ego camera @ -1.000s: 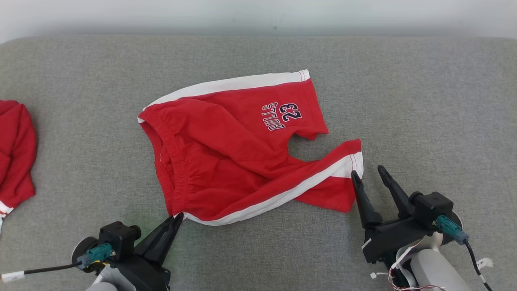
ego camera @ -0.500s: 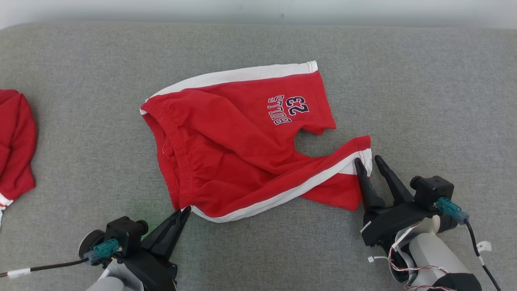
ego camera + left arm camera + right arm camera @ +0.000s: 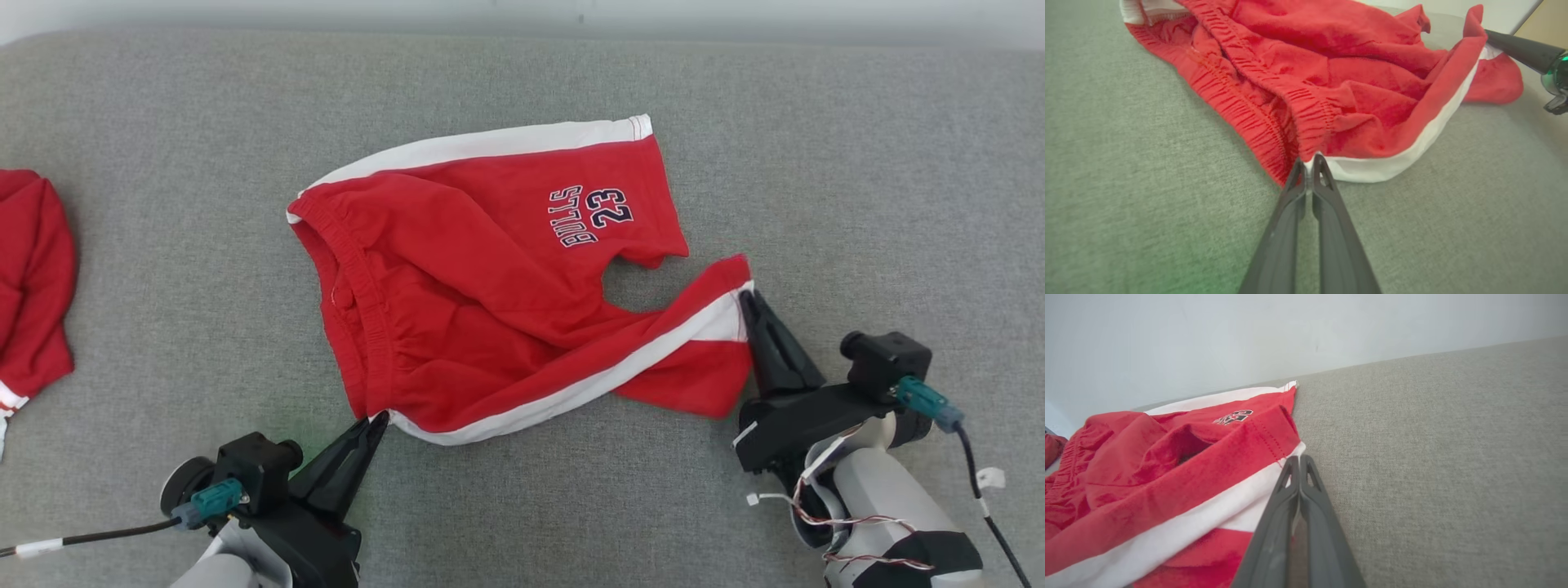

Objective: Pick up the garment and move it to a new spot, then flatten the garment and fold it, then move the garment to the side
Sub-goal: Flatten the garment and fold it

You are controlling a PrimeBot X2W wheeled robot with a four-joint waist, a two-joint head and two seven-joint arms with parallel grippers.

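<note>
Red white-striped fabric shorts [image 3: 490, 278] are pinched at waistband by the left hand [image 3: 378, 420], at leg hem by the right hand [image 3: 747, 296]; flattening, folding, side-move remain.

Matt red cloth shorts [image 3: 490, 310] on rough grey woven surface [image 3: 857, 163].

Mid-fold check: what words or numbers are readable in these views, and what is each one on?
"BULLS": dark print on one leg of the red shorts, head view.
"23": right beside it on the same leg.
The same print in the right wrist view: too small and slanted to read.
White tag on the left arm's cable: too small to read.
White tag on the right arm's cable: too small to read.
</note>
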